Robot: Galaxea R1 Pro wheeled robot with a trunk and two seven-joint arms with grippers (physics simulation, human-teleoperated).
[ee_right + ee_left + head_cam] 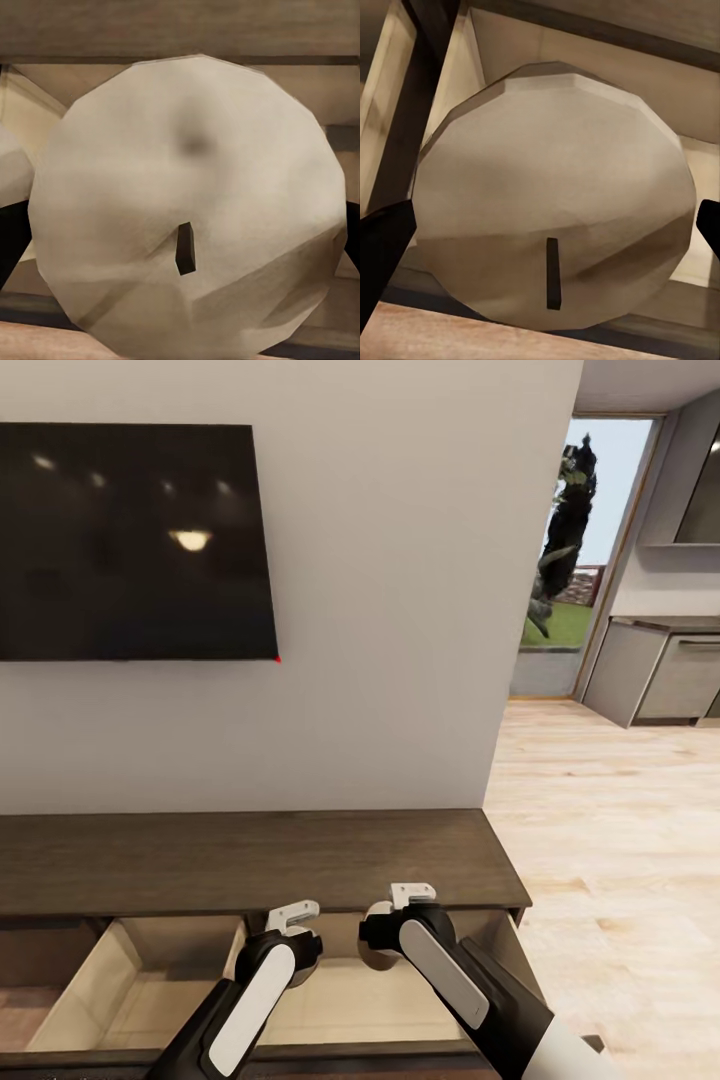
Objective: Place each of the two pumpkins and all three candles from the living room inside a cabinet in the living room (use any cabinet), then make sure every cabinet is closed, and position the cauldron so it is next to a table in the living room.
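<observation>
The cabinet (250, 860) runs along the wall below me, and two of its drawers (130, 980) are pulled out, showing pale wood inside. Both arms reach over these drawers. My left gripper (292, 932) is shut on a beige candle (555, 187), whose round end with a dark wick faces the left wrist camera; dark fingers (379, 255) press its sides. My right gripper (388, 935) is shut on another candle (187, 202) in the same way, above the right-hand drawer (340, 1000). A further pale rounded shape (11, 172) shows beside it. Pumpkins and cauldron are out of view.
A black television (130, 540) hangs on the wall above the cabinet. The wall ends at the right, where pale wood floor (620, 840) leads to grey kitchen units (660, 670) and a glazed doorway (570, 560).
</observation>
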